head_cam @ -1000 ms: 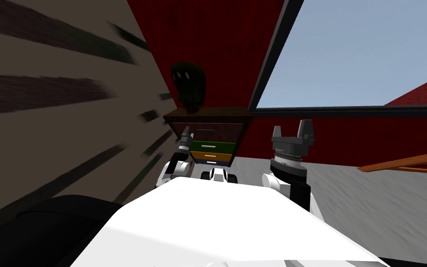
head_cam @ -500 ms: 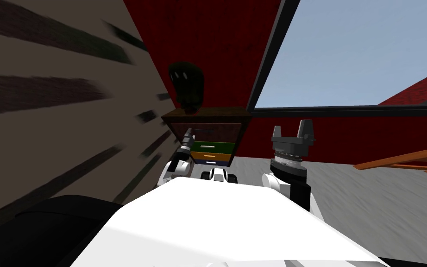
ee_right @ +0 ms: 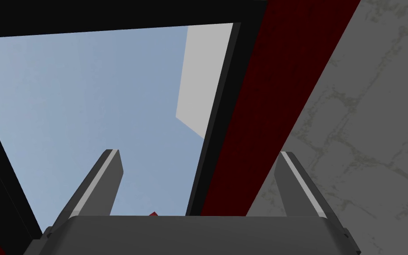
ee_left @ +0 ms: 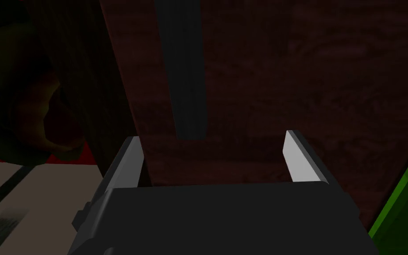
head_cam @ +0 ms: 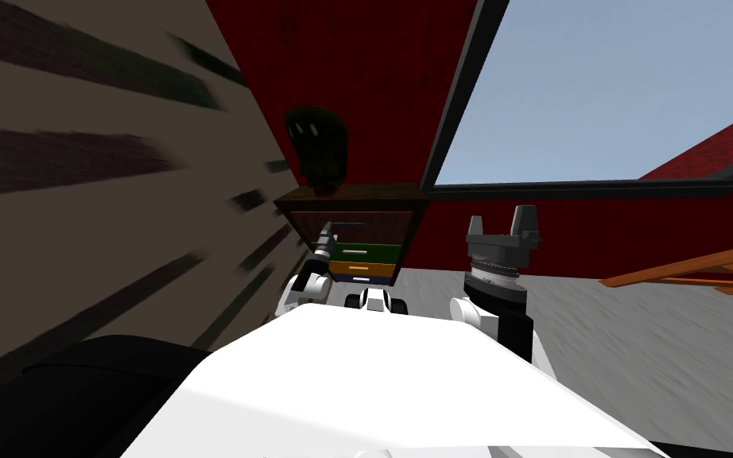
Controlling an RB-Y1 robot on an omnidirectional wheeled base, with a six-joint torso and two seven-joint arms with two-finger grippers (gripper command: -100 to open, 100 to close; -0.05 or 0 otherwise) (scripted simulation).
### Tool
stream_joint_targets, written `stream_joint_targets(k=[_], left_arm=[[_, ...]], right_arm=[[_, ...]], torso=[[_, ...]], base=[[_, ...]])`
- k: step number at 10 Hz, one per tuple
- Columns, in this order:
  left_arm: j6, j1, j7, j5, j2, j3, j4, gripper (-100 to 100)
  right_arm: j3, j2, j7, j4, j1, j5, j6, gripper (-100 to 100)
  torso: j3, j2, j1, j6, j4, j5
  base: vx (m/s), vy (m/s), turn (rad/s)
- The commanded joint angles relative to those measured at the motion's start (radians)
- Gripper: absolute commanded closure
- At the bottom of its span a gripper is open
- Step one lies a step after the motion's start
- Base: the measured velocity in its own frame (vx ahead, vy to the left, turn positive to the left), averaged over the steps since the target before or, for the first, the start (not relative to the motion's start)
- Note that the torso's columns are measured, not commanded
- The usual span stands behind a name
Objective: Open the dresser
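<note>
Left gripper [ee_left: 212, 136] hangs close up against the dresser [head_cam: 349, 193], its two pale blades spread apart with nothing between them. The top drawer [ee_left: 296, 79] fills the space just beyond the tips. Its handle [ee_left: 185, 88], a slim dark bar, runs along the gap, nearer one blade than the other.

The dresser stands in the corner where the red wall [head_cam: 373, 79] meets the beige wall [head_cam: 79, 207], just beside the window [head_cam: 595, 87].

To do this well, I'd say the hand should shift sideways until the bar is centred and ease in until the blades pass either side of it. Then it should close firmly and pull straight out along the drawer's travel, not at a slant.

The top drawer looks like dark reddish wood with faint grain. Below it come a flat green drawer [head_cam: 365, 253] and an orange drawer [head_cam: 361, 269], each with a thin pale handle. A dark rounded object [head_cam: 319, 147] sits on top. Off to the side, the right gripper [head_cam: 504, 223] is raised, blades apart and empty.
</note>
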Motion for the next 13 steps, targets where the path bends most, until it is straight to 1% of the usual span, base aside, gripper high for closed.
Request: stream_joint_targets(k=[1, 2, 5, 7, 8, 9, 11, 13], left_arm=[[0.01, 0.004, -0.001, -0.002, -0.003, -0.001, -0.016, -100], [0.014, 0.004, -0.001, -0.003, -0.004, -0.002, -0.018, 100], [0.017, 0.023, 0.0, -0.001, 0.003, -0.01, -0.045, 100], [0.019, 0.036, 0.001, 0.0, 0.007, -0.015, -0.062, 100], [0.017, 0.031, 0.001, 0.0, 0.006, -0.013, -0.054, 100], [0.042, 0.036, 0.004, 0.003, 0.024, -0.011, -0.075, -100], [0.06, 0.038, 0.006, 0.004, 0.024, -0.01, -0.086, -100], [0.087, 0.04, 0.01, 0.007, 0.022, -0.007, -0.101, -100]], right_arm=[[0.0, 0.0, 0.0, 0.0, 0.0, 0.0, 0.0, 0], [0.0, 0.0, 0.0, 0.0, 0.0, 0.0, 0.0, 0], [0.0, 0.0, 0.0, 0.0, 0.0, 0.0, 0.0, 0], [0.0, 0.0, 0.0, 0.0, 0.0, 0.0, 0.0, 0], [0.0, 0.0, 0.0, 0.0, 0.0, 0.0, 0.0, 0], [0.0, 0.0, 0.0, 0.0, 0.0, 0.0, 0.0, 0], [0.0, 0.0, 0.0, 0.0, 0.0, 0.0, 0.0, 0], [0.0, 0.0, 0.0, 0.0, 0.0, 0.0, 0.0, 0]], torso=[[-0.002, -0.004, -0.001, 0.0, -0.001, 0.0], [-0.001, -0.002, 0.0, 0.0, -0.001, 0.0], [0.005, 0.007, 0.0, 0.0, 0.002, 0.0], [0.002, 0.004, -0.001, 0.0, 0.001, 0.0], [0.001, 0.001, 0.0, 0.0, 0.0, 0.0], [-0.003, -0.006, 0.0, 0.0, -0.002, 0.0], [-0.008, -0.013, -0.001, 0.0, -0.004, 0.0], [-0.001, -0.002, -0.001, 0.0, -0.001, 0.0]], base=[[0.05, -0.009, -0.004], [0.007, -0.002, 0.001], [-0.13, 0.006, 0.018], [-0.213, 0.003, 0.02], [-0.098, 0.007, 0.002], [0.08, -0.006, -0.021], [0.158, -0.006, -0.011], [0.177, -0.011, -0.012]])
